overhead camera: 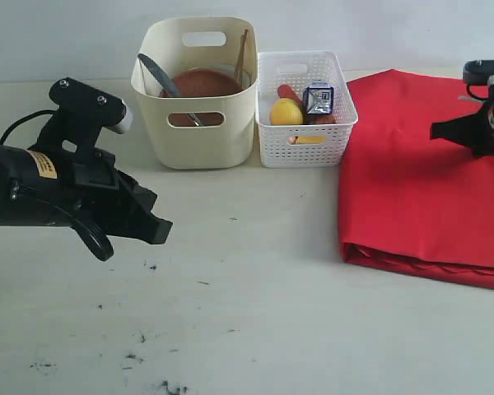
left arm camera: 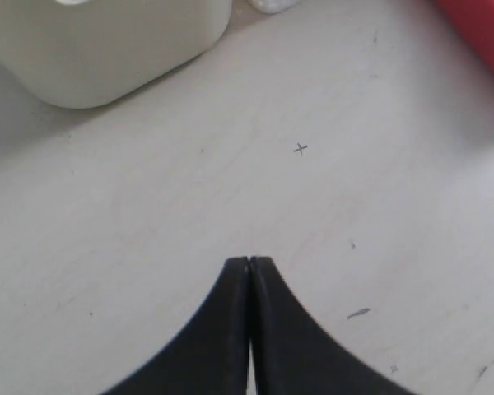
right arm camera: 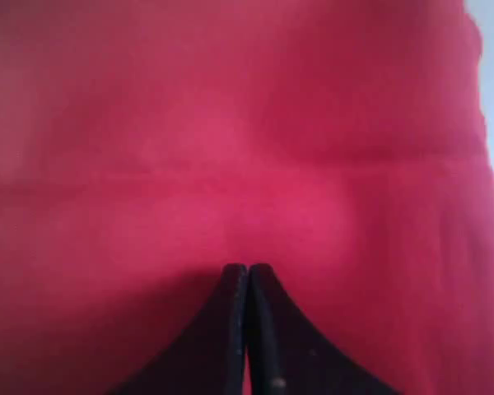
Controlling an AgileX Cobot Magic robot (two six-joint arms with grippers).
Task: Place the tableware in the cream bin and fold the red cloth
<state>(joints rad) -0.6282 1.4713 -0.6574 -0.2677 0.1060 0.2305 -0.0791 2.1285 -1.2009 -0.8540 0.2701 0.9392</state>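
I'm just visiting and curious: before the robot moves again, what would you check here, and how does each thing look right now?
1. Round reddish-brown plate inside the tall cream plastic bin: ok.
2. Wooden chopsticks and grey metal utensil standing in that bin: ok.
3. Further tableware beneath the plate: cannot tell.
4. Large red cloth folded, layered front edge showing: ok.
5. Left gripper shut, empty, over the pale table: ok.
6. Right gripper shut, holding nothing, above the cloth: ok.
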